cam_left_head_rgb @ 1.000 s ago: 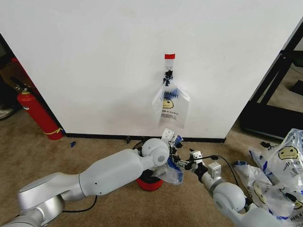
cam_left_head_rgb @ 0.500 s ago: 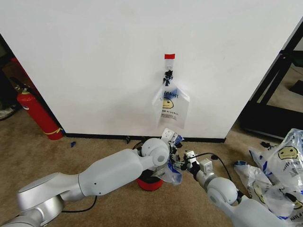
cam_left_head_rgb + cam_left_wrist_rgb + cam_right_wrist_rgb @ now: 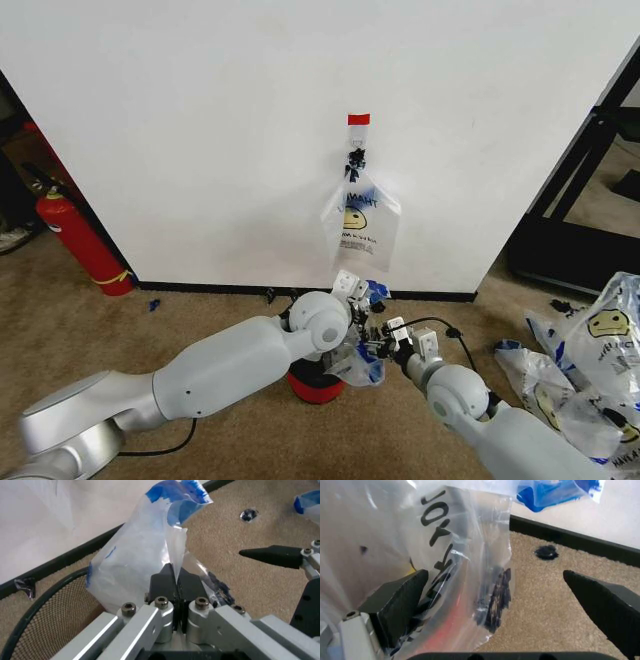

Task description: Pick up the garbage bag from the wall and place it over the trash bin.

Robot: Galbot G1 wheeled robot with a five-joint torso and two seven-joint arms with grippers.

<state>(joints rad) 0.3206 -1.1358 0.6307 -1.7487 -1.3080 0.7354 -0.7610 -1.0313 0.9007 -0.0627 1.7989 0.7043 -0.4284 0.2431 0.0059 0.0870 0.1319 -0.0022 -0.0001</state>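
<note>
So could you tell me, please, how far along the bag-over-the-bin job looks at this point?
Done: the garbage bag is off the wall and down at the trash bin. In hand: the left gripper is shut on the bag above the bin's rim; the right gripper is open, with one finger against the plastic. Left: spreading the bag's mouth over the rim. Another bag hangs from the hook.

Smooth white-grey rounded arm shells, black cables, and bare aluminium tool (image 3: 175, 578) brackets with silver screws and black fingers (image 3: 400, 607).
</note>
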